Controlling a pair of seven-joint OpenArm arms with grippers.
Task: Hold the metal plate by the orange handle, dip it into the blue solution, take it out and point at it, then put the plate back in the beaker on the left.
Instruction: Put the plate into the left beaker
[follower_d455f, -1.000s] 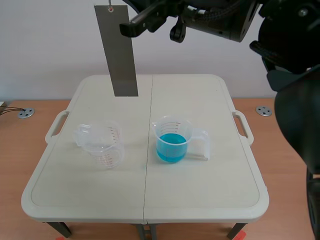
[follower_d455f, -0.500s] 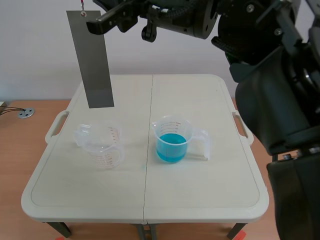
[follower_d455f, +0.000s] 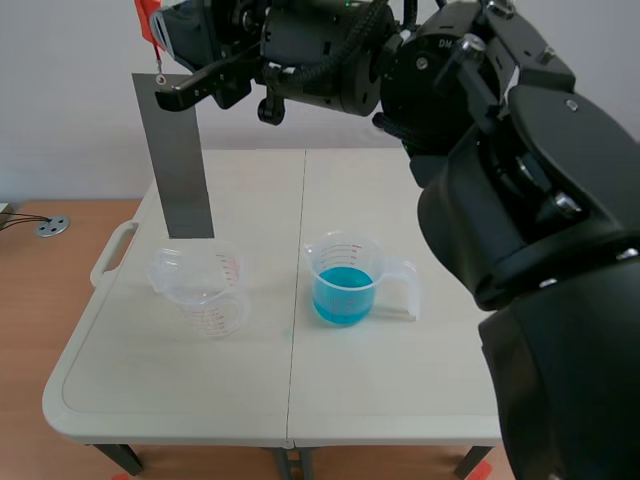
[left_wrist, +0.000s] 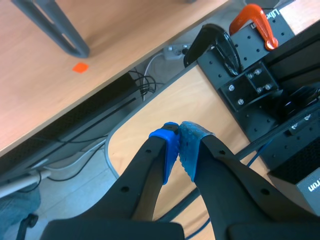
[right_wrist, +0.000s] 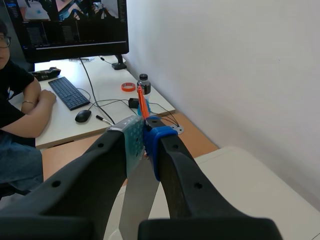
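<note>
Nearest the robot, the left gripper (left_wrist: 179, 137) was pressed closed on nothing, its pads touching, pointed down off the table's edge with the empty beaker nowhere in its view. On the table (follower_d455f: 400, 400) the empty beaker (follower_d455f: 200, 290) stood upright, clear plastic and probably light enough to tip if its rim were knocked. Beside it, toward the right arm's side, stood a second beaker (follower_d455f: 343, 280) holding the blue solution (follower_d455f: 342, 292), the two apart. Above the empty beaker and a little beyond it hung the metal plate (follower_d455f: 180, 160), a long grey strip slightly tilted, its lower edge just over the far rim and not yet inside. It looked thin and stiff, with smooth faces that would give the pads little purchase. It appeared to hang from a small link through a hole at its top, so it would likely swing rather than follow the wrist exactly. The sound place to take it was the orange handle (follower_d455f: 148, 18) above that hole. There the right gripper (right_wrist: 144, 131) was clamped, its pads pinching the handle's stem with the plate hanging below the fingers. Lowering it into the empty beaker would call for a slow, straight descent.
</note>
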